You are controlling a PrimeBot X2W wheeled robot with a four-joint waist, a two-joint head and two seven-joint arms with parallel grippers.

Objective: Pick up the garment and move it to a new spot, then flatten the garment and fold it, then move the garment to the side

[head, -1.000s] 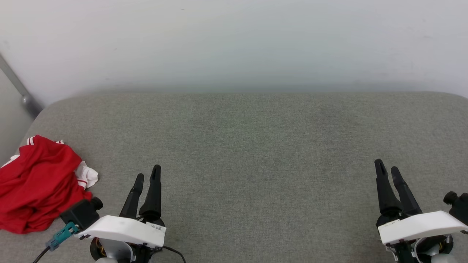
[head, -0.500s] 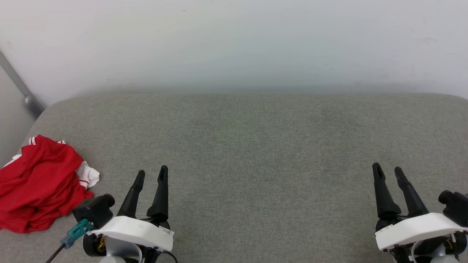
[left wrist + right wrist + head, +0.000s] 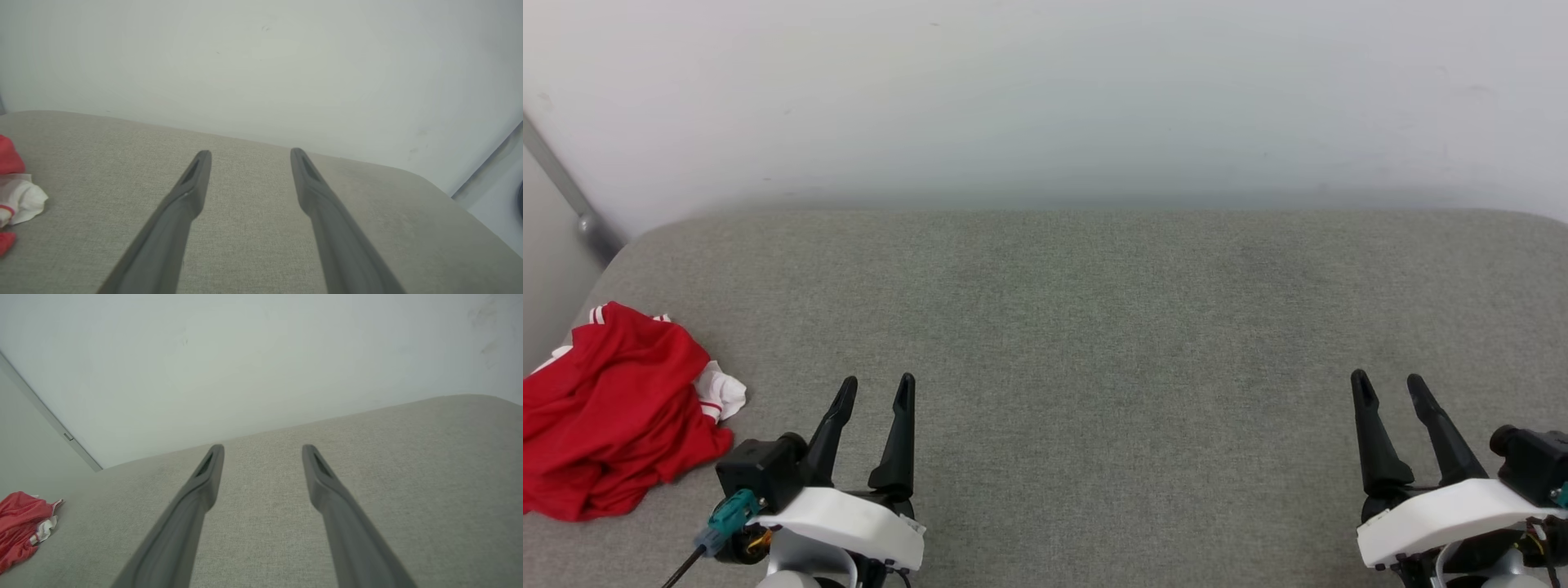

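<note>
Left claw fingers apart, empty, at lower left over grey fabric-covered tabletop. Right claw also spread, empty, at lower right, well apart from the left one. Red jersey T-shirt lies crumpled in a heap at the tabletop's left edge, white sleeve with red-striped trim poking out on its right side, near left claw, not touching. White wall behind.
</note>
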